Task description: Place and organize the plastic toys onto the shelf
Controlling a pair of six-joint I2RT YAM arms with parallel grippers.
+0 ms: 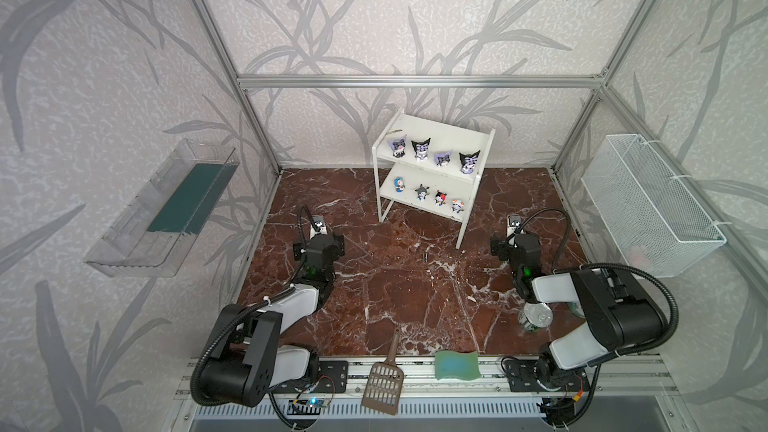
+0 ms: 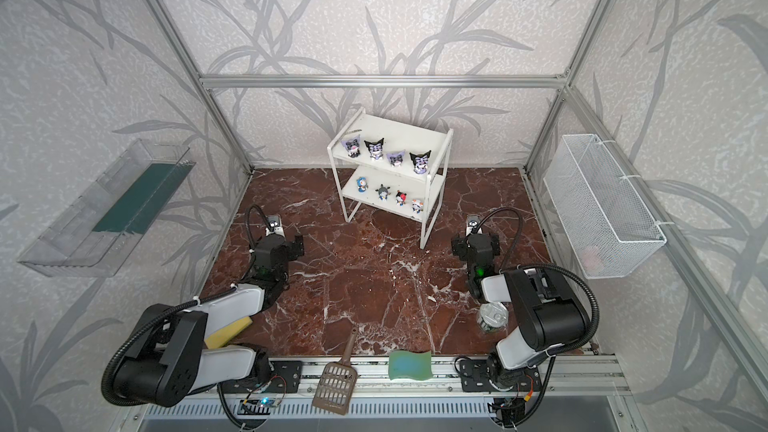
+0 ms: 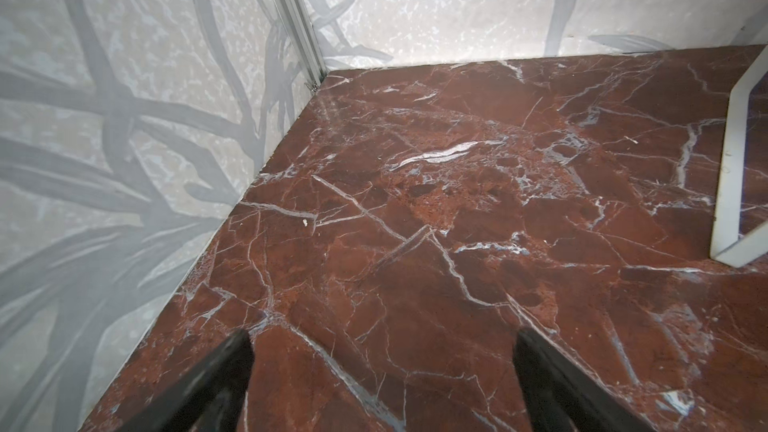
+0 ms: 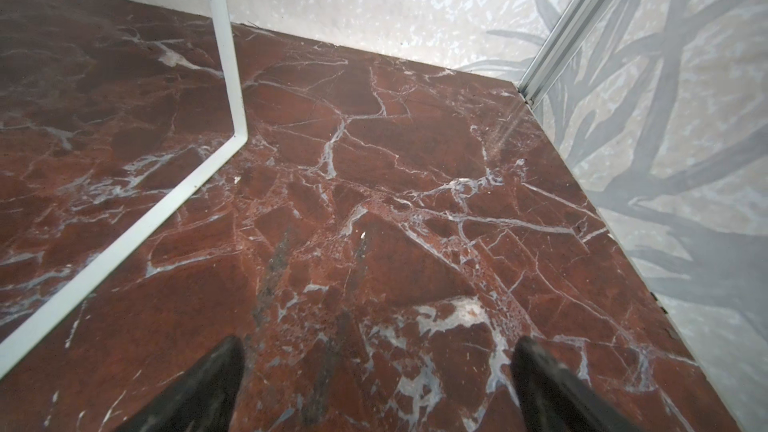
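Left hand (image 3: 382, 338), right hand (image 4: 379, 342) released over red-brown marble table (image 3: 415, 201). White two-tier shelf (image 1: 436, 126), bearing eight plastic cartoon figurines (image 1: 420, 148): 1 o'clock from left, 11 from right; right looks nearer.

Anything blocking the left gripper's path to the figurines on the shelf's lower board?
Nothing visible. Only bare marble tabletop lies between the open left gripper and the shelf; the four small figurines stand along the lower board's open front.
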